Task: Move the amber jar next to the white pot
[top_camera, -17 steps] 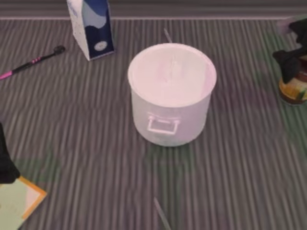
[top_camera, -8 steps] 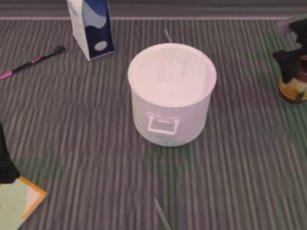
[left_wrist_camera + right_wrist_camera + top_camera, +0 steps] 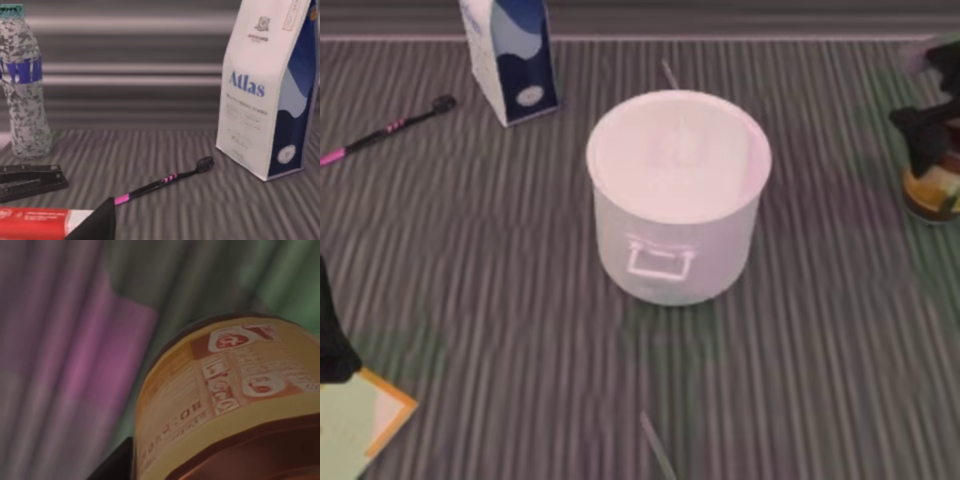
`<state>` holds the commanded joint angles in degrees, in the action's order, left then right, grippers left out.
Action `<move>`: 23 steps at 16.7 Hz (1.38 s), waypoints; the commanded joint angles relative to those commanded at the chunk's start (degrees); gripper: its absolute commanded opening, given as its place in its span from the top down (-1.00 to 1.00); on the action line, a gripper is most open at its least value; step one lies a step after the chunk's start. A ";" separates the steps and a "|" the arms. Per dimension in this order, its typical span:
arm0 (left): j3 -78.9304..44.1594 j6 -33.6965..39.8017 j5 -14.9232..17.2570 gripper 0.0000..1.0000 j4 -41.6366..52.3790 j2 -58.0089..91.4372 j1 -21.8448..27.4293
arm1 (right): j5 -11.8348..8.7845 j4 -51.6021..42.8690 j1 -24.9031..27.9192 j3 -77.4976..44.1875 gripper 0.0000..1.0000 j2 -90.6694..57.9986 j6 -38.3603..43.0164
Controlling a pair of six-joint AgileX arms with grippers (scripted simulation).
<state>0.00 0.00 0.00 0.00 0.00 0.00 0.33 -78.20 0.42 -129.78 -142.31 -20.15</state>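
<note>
The amber jar stands at the table's far right edge, its yellow-orange label filling the right wrist view. My right gripper is over the jar's top and shut on it, with one dark finger pressed against the label. The white pot, open and with its rectangular handle facing the front, stands in the middle of the table, well apart from the jar on the jar's left. My left gripper is parked open at the left edge; one of its fingers shows in the left wrist view.
A blue-and-white carton stands at the back left, with a black and pink toothbrush lying to its left. An orange-edged book lies at the front left corner. The left wrist view also shows a water bottle, a black stapler and a red tube.
The right gripper and the jar have shifted only a hair to the right. The pot and the left arm have not moved.
</note>
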 joint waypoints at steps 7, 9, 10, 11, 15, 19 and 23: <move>0.00 0.00 0.00 -1.00 0.00 0.00 0.00 | -0.14 -2.00 0.59 12.56 1.00 14.94 0.04; 0.00 0.00 0.00 -1.00 0.00 0.00 0.00 | -0.18 -2.60 0.78 16.46 1.00 19.66 0.04; 0.00 0.00 0.00 -1.00 0.00 0.00 0.00 | -0.20 -2.86 0.86 18.19 1.00 21.73 0.05; 0.00 0.00 0.00 -1.00 0.00 0.00 0.00 | -0.22 -3.10 0.93 19.69 1.00 23.53 0.06; 0.00 0.00 0.00 -1.00 0.00 0.00 0.00 | -0.25 -3.55 1.05 22.33 1.00 26.69 0.07; 0.00 0.00 0.00 -1.00 0.00 0.00 0.00 | -0.27 -3.49 0.77 22.09 1.00 26.39 0.31; 0.00 0.00 0.00 -1.00 0.00 0.00 0.00 | -0.10 -3.53 3.43 20.05 1.00 23.34 6.48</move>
<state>0.00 0.00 0.00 0.00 0.00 0.00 0.23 -81.73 3.85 -109.73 -118.98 -13.68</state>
